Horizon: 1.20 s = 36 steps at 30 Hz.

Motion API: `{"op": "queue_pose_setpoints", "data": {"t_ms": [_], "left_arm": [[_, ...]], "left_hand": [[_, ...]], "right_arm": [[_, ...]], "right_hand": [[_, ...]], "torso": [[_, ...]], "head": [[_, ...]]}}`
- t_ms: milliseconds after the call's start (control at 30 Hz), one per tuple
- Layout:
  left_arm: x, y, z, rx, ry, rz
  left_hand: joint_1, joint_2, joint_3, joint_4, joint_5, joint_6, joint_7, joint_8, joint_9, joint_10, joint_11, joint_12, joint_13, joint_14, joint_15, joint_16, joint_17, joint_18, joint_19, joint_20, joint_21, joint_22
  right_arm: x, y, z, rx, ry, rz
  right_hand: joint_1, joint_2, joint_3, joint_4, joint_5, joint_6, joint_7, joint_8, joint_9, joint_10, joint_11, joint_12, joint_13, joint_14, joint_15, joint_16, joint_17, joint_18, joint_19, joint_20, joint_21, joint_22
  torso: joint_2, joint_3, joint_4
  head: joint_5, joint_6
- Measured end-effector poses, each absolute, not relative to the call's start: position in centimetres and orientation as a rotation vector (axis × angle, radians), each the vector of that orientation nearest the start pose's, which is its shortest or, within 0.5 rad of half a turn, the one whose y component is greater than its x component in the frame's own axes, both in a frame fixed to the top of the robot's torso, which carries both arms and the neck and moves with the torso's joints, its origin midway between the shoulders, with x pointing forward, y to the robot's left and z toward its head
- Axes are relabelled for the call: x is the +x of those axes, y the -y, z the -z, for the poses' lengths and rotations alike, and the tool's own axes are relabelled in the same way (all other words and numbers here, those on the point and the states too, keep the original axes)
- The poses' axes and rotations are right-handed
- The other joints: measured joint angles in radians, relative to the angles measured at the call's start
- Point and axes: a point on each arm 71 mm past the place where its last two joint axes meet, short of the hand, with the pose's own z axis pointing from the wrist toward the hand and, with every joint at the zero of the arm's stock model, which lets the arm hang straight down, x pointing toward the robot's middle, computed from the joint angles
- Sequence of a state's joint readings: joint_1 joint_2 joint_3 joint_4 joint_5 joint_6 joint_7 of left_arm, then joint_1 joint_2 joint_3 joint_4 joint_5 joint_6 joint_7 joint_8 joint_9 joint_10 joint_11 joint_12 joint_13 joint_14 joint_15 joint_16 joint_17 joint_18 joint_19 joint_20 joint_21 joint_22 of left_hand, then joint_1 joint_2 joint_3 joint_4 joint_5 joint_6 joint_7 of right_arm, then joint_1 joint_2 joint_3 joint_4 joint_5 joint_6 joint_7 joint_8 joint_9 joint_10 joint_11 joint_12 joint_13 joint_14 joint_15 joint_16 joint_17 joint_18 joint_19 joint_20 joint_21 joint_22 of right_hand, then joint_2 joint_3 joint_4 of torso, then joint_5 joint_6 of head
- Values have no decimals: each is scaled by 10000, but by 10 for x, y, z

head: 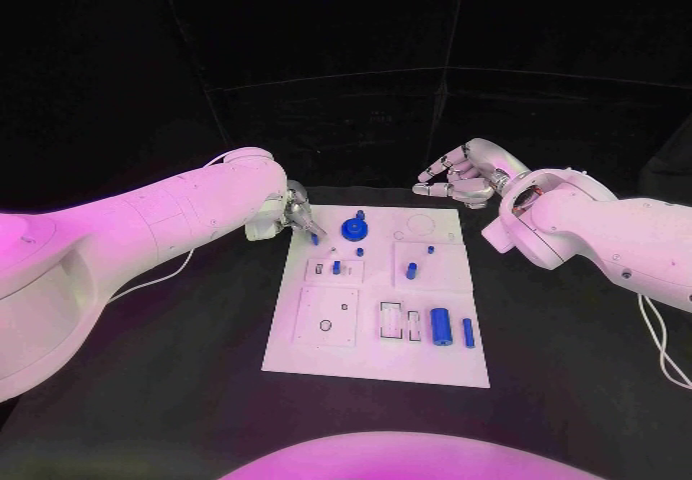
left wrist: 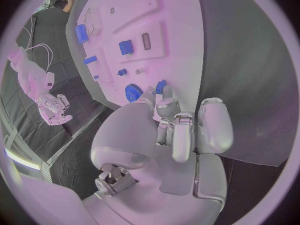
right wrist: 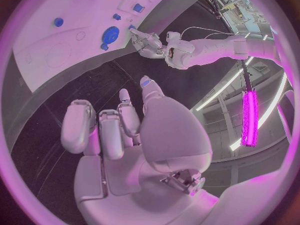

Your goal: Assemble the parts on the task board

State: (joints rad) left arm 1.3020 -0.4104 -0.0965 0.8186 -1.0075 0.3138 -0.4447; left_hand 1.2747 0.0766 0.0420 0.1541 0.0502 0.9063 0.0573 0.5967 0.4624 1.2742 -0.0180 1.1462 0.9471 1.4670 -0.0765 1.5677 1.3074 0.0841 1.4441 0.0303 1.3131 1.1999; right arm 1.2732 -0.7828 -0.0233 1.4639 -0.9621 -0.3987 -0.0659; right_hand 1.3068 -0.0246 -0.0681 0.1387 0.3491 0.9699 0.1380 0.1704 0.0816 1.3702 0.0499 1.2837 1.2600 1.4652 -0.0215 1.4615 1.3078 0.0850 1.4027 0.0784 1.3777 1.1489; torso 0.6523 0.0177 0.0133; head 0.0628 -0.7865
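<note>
Black table (head: 173, 340) carries your white task board (head: 375, 355) at its middle, with blue parts across it: a round gear (head: 355, 229) near the far left corner and 2 cylinders lying (head: 441, 326) close to the near right edge. Your left hand (head: 296, 215) is closing around a small blue peg (left wrist: 160, 87) at the board's far left corner, just beside the gear. Your right hand (head: 454, 175) hovers off the board's far right corner, fingers curled inward around nothing.

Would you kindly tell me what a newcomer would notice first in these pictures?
The white rectangular task board lies mid-table, dotted with small blue parts, the round blue gear-like part standing out near its far end. The silver left hand reaches the board's far left corner by a small blue peg, while the silver right hand hovers beyond the far edge.
</note>
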Motion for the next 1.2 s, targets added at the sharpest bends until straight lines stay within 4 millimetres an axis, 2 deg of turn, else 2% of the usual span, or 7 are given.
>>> {"op": "queue_pose_setpoints", "data": {"t_ms": [200, 533, 633, 700, 900, 1100, 1200], "left_arm": [[588, -199, 222, -2861, -23672, 2550], [582, -202, 221, -2829, -23504, 2835], [577, -204, 220, -2812, -23398, 3043], [574, -206, 218, -2810, -23305, 3186], [562, -207, 214, -2749, -22972, 3697], [546, -203, 210, -2655, -22646, 4239], [540, -203, 211, -2704, -22516, 4387]], "left_hand": [[874, 207, 694, -653, -42, -134, -55, -121, -100, -58, -50, 0, -13, -7, -68, 0, 0, 0, 35, -35, 0, 0], [1017, 231, 1034, -318, -91, -181, -8, 44, -92, -51, -49, -50, -28, 0, -75, 0, 0, 0, 35, -35, 0, 16], [820, 34, 1367, -109, -66, -165, -24, 166, -73, 45, -45, -50, -30, 0, -75, 0, 0, 0, 35, -36, 0, 16], [573, -212, 1942, -330, -59, -162, -26, 221, 1, 53, -52, -50, -48, 0, -74, 0, 0, 0, 35, -35, 0, 36], [196, -589, 2627, -409, -56, -159, -27, 318, 198, 90, -87, -50, -86, 0, -74, 0, 0, 0, 35, -35, 0, 37], [-75, -763, 3239, -582, -58, -159, -27, 390, 269, 159, -87, -50, -83, 0, -74, 0, 0, 0, 35, -35, 0, 45], [-113, -800, 3288, -605, -60, -159, -26, 428, 269, 160, -87, -50, -78, 0, -74, 0, 0, 0, 35, -35, -1, 55]], "right_arm": [[514, 195, 146, 3198, -16259, -8858], [514, 196, 147, 3211, -16256, -8834], [514, 197, 147, 3219, -16255, -8820], [514, 198, 147, 3226, -16252, -8808], [514, 199, 147, 3247, -16247, -8772], [514, 200, 147, 3253, -16245, -8759], [515, 201, 147, 3265, -16241, -8738]], "right_hand": [[0, 0, 0, 0, 0, 0, 0, 0, -10, 0, 0, 0, 0, 0, 0, 0, -1, 0, 0, 0, 0, 0], [0, 0, 0, 0, 0, 0, 0, 0, -9, 0, 0, 0, 2, 0, 0, 0, -1, 0, 0, 0, 0, 0], [0, 0, 0, 0, 0, 0, 0, 0, -9, 0, 0, 0, 2, 0, 0, 0, -1, -1, 0, 0, 0, 1], [0, 0, -23, 23, 0, -23, -23, 0, -9, 0, 0, 1, 2, 0, 0, 0, -2, 0, 0, 0, 0, 0], [0, 0, -32, 32, 0, -33, -34, 0, -8, 0, 0, 0, 3, 0, 0, 0, -2, 0, 0, 0, 0, 1], [0, 0, -32, 32, 0, -33, -34, 0, -8, 0, 0, 1, 3, 0, 0, -38, -3, 0, 0, 0, 0, -9], [0, 0, -32, 32, 0, -33, -33, 0, -8, 0, 0, 1, 3, 0, 0, -38, -3, 0, 0, 0, 0, -9]], "torso": [[0, 0, 0], [-5, -2, 11], [-19, -1, 33], [-27, -1, 44], [-49, 3, 84], [-50, -1, 89], [-54, -2, 93]], "head": [[2, -14], [-21, -29], [-22, -34], [-19, -35], [16, -53], [64, -71], [88, -101]]}}
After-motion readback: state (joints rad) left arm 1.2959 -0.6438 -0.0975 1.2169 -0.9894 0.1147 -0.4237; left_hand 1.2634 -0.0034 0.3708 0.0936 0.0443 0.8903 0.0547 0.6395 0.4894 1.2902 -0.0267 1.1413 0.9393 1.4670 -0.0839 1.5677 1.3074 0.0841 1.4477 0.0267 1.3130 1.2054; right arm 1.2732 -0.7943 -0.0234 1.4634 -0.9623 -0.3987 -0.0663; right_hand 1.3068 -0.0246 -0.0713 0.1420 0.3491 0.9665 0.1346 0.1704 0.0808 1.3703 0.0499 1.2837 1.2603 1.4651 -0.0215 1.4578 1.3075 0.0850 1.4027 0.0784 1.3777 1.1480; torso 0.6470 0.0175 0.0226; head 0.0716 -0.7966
